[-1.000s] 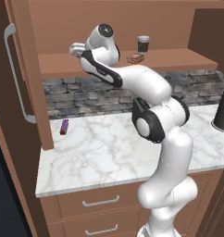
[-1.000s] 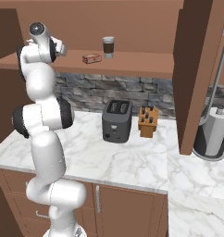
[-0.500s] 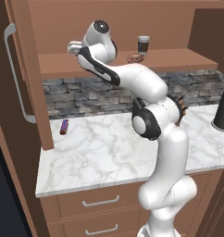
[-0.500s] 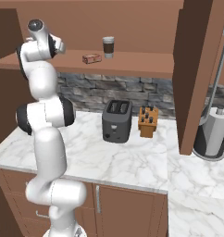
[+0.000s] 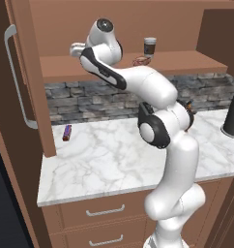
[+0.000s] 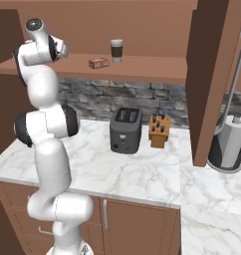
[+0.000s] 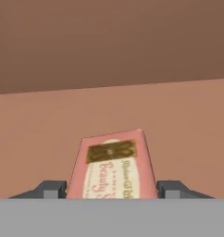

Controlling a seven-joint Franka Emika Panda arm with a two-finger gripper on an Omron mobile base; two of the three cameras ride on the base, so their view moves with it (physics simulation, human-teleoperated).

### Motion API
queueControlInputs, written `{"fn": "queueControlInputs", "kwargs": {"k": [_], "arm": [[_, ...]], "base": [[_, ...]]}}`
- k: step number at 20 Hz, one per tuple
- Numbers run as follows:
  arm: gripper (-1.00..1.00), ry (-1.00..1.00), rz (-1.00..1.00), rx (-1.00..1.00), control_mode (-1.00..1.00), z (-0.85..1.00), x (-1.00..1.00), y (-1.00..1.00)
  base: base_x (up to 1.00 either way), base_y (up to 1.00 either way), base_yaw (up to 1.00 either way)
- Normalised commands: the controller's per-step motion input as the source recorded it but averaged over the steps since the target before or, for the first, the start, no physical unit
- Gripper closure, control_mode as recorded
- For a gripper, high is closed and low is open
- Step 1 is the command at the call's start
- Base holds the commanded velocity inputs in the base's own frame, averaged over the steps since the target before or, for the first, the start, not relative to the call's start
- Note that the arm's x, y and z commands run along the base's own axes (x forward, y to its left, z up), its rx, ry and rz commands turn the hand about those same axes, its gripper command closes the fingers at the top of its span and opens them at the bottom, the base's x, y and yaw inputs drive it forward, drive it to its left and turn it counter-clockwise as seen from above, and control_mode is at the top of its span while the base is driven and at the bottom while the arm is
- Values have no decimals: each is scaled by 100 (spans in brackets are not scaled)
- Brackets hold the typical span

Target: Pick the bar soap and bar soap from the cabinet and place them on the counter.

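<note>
**Gripper closed on one soap bar, up on cabinet shelf**

Hand view: gripper (image 7: 111, 190) w/ fingers (image 7: 51, 189) pressed to both sides of a soap bar (image 7: 113, 165), partly closed, bar fills the gap. Bar lies flat on shelf (image 7: 188, 129). Right base view: second soap bar (image 6: 98, 63) on same shelf of cabinet (image 6: 212, 74), just beside paper cup (image 6: 116, 50). Counter (image 5: 114, 160) below carries small purple stick (image 5: 66, 132), toaster (image 6: 125, 130), knife block (image 6: 159, 131).
</note>
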Motion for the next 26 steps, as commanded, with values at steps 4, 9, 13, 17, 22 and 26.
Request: {"fn": "queueControlInputs", "kwargs": {"k": [4, 9, 13, 17, 22, 26], "arm": [[100, -2, 0, 0, -100, -5, -56, -7], [100, -6, 1, 0, -100, -14, -64, -23], [100, -11, 2, 0, -100, -13, -66, -33], [100, -10, 2, 0, -100, -4, -81, -36], [100, -3, 1, 0, -100, 0, -95, -34], [100, 0, 0, 0, -100, 0, -89, -31]], "base": [[0, 0, 0], [0, 0, 0], [0, 0, 0], [0, 0, 0], [0, 0, 0], [0, 0, 0]]}}
